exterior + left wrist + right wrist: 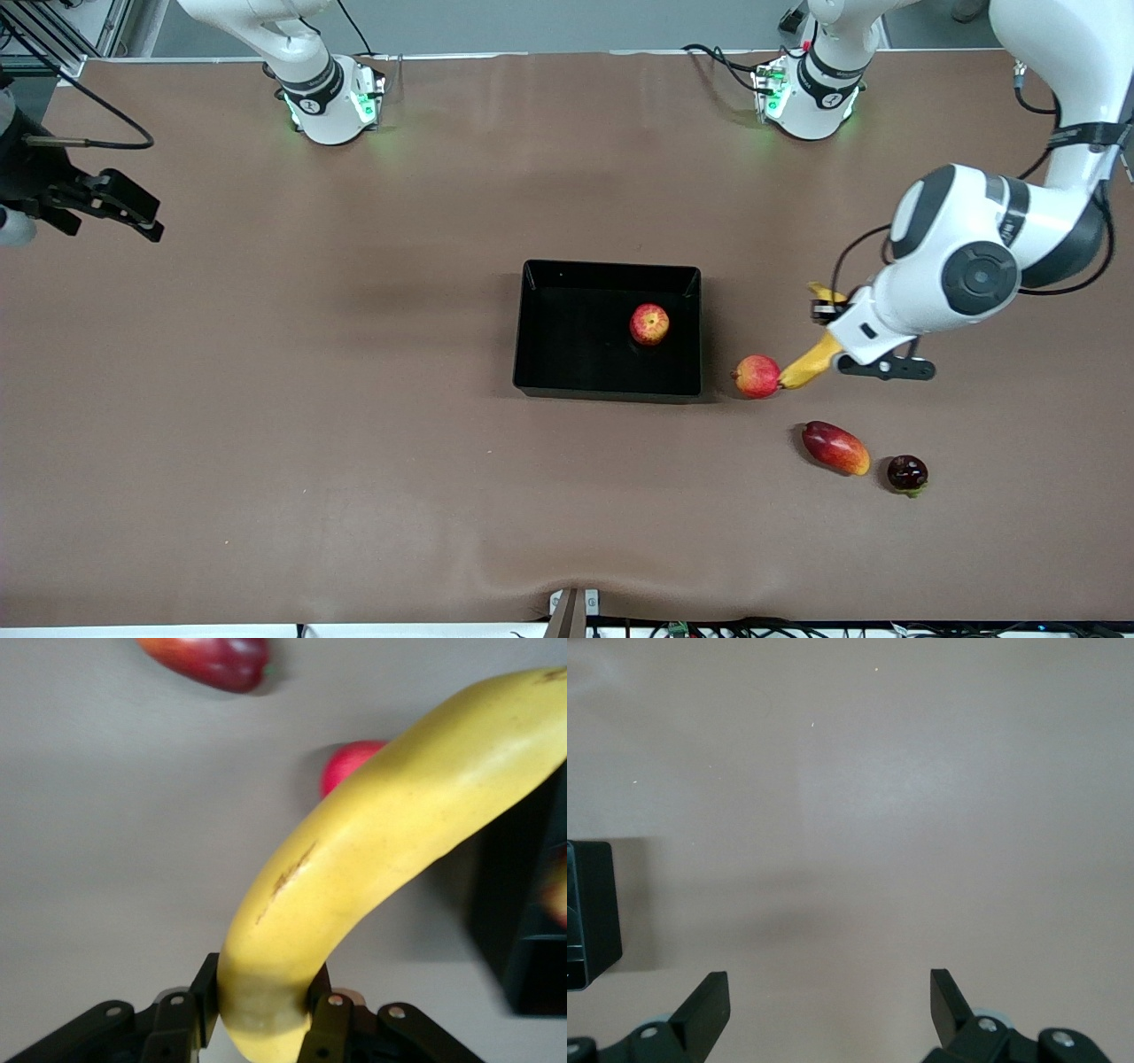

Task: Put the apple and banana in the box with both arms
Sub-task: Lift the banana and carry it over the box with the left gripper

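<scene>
The counter [354, 461] is a broad brown sheet. On it the box [567, 359], a shallow glossy black tray with low walls, sits well apart from both pairs of fingers. Its walls are low enough that fruit can go in from above with little lift, and its slick floor will probably let a round fruit roll.

The left gripper [264, 1010] hangs over bare counter at the left arm's end of the box. Its fingers [330, 1020] are closed on the banana [390, 824], pinching it nearer its middle, so a part juts out on each side of the fingers. The banana looks light but long, curved and smooth-skinned, and soft enough to bruise. Held nearer its middle, it is fairly well balanced between the pads. One tip points at a pinkish-red round fruit [757, 376], just beyond it in the front view; whether they touch I cannot tell.

The right gripper [829, 994] waits over empty counter at the right arm's end, fingers spread wide and holding nothing.

A red-orange mango [834, 447] and a dark round fruit [907, 473] lie apart from the fingers.

The apple [649, 323], small, firm and round, already rests inside the box.
</scene>
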